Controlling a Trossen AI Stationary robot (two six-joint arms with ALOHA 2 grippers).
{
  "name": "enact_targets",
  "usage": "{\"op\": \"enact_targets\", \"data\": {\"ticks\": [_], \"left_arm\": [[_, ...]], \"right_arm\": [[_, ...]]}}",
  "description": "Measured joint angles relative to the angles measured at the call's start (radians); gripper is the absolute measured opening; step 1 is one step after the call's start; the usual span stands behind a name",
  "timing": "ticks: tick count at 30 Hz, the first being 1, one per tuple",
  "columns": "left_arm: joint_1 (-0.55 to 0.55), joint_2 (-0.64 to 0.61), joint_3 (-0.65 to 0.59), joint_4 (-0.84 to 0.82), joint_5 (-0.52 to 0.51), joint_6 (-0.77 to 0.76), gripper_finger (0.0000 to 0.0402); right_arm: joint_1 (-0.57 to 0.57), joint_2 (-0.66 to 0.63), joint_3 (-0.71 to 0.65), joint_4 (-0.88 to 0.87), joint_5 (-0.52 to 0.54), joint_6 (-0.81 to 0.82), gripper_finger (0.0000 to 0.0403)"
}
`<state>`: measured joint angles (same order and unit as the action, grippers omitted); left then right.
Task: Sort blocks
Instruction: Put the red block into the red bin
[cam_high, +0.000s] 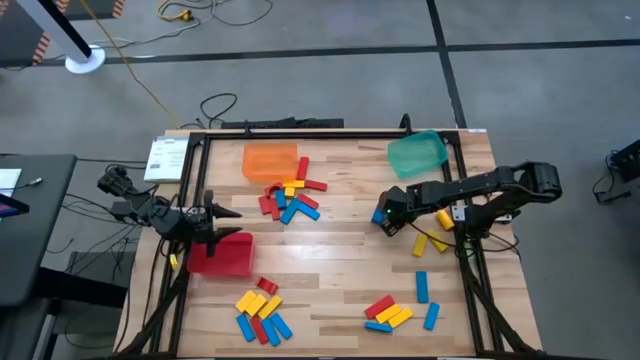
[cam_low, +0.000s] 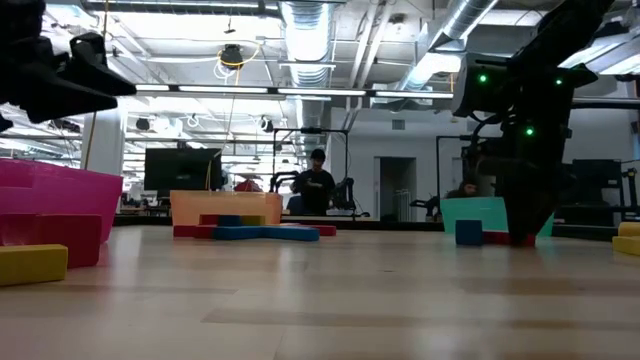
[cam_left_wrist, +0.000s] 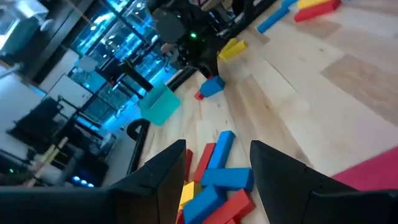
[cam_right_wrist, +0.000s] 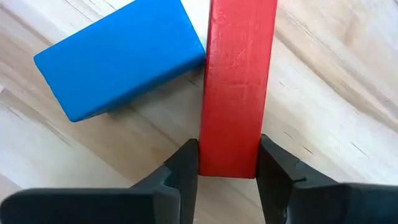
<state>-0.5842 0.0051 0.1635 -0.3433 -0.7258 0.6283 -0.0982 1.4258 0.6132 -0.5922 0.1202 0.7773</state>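
Observation:
Red, blue and yellow blocks lie in piles on the wooden table: one in the middle (cam_high: 290, 195), one near left (cam_high: 262, 312), one near right (cam_high: 390, 312). My right gripper (cam_high: 388, 220) points down at the table's right part, shut on a red block (cam_right_wrist: 236, 81). A blue block (cam_right_wrist: 118, 59) lies flat right beside that red block. My left gripper (cam_high: 225, 212) hangs open and holds nothing above the far edge of the red bin (cam_high: 225, 255); the middle pile shows past its fingers (cam_left_wrist: 217, 180). My right gripper pinches the red block's two long sides (cam_right_wrist: 230, 158) between its two fingers, near one end of the block. The fingers come from above, pointing steeply down, and lie across the block. The block lies flat on the table.
An orange bin (cam_high: 270, 160) stands at the far middle and a green bin (cam_high: 417, 153) at the far right. Loose yellow blocks (cam_high: 438, 220) and blue blocks (cam_high: 422, 285) lie under and near the right arm. A dark frame (cam_high: 300, 133) runs along the table's edges.

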Motion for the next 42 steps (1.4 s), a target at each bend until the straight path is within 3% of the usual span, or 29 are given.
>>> {"op": "enact_targets", "data": {"ticks": [7,15,19,26,38,42], "left_arm": [[0.001,-0.001,0.001,-0.005,0.004,0.268,0.0174],[0.001,0.0,-0.006,0.045,0.058,0.276,0.0174],[0.001,-0.001,-0.006,0.137,0.125,0.131,0.0174],[0.001,-0.001,-0.006,0.288,0.153,-0.231,0.0174],[0.001,0.0,-0.006,0.242,0.153,-0.612,0.0174],[0.001,0.0,0.002,0.242,0.153,-0.643,0.0174]], "right_arm": [[0.027,0.004,0.045,-0.043,-0.019,-0.016,0.0136],[0.102,0.003,0.173,-0.161,-0.045,-0.023,0.0136],[0.134,0.002,0.241,-0.186,-0.038,-0.027,0.0136],[0.176,0.001,0.339,-0.154,-0.029,-0.083,0.0136],[0.235,0.009,0.402,0.326,-0.087,-0.269,0.0136],[0.235,0.085,0.404,0.516,-0.165,-0.318,0.0136]]}}
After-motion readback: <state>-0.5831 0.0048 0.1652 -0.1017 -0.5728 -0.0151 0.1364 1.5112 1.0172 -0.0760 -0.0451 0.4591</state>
